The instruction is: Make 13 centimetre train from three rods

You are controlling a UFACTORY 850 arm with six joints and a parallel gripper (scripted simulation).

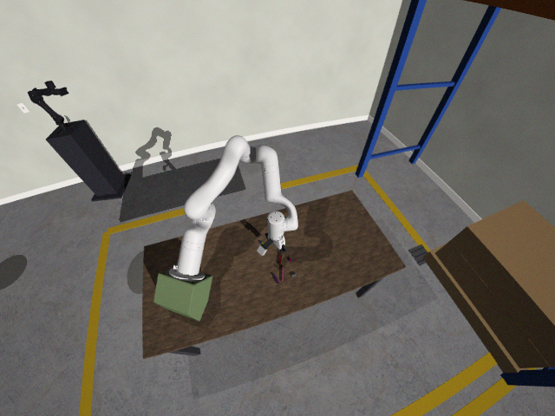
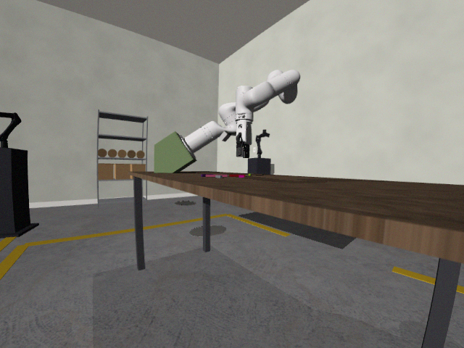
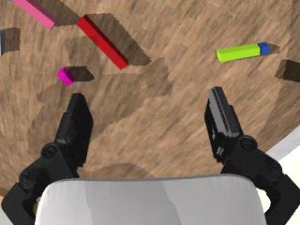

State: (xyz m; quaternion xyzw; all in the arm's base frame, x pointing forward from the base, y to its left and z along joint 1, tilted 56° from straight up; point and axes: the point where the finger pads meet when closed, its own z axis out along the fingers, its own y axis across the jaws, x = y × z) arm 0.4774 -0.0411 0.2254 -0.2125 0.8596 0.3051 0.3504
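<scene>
Top: arm arched over tabletop (image 1: 340, 224) (image 2: 337, 194) (image 3: 155, 155), wrist down; purple rod (image 1: 274, 277) and grey rod (image 1: 293, 274) (image 2: 218, 176) flank pink rod (image 1: 283, 274) (image 2: 215, 175) (image 3: 37, 13). Exterior: claw (image 1: 281, 249) (image 2: 242, 156) (image 3: 147, 104) points down, above the rods. Wrist: claw wide apart, nothing clamped; blue rod (image 3: 263, 49) touches lime rod's (image 3: 239, 52) end, red rod (image 3: 102, 42) and magenta rod (image 3: 66, 76) apart.

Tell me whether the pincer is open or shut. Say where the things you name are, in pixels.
Open: the pincer's (image 1: 283, 249) (image 2: 242, 156) (image 3: 149, 100) fingers stand wide apart, only table between them.
</scene>
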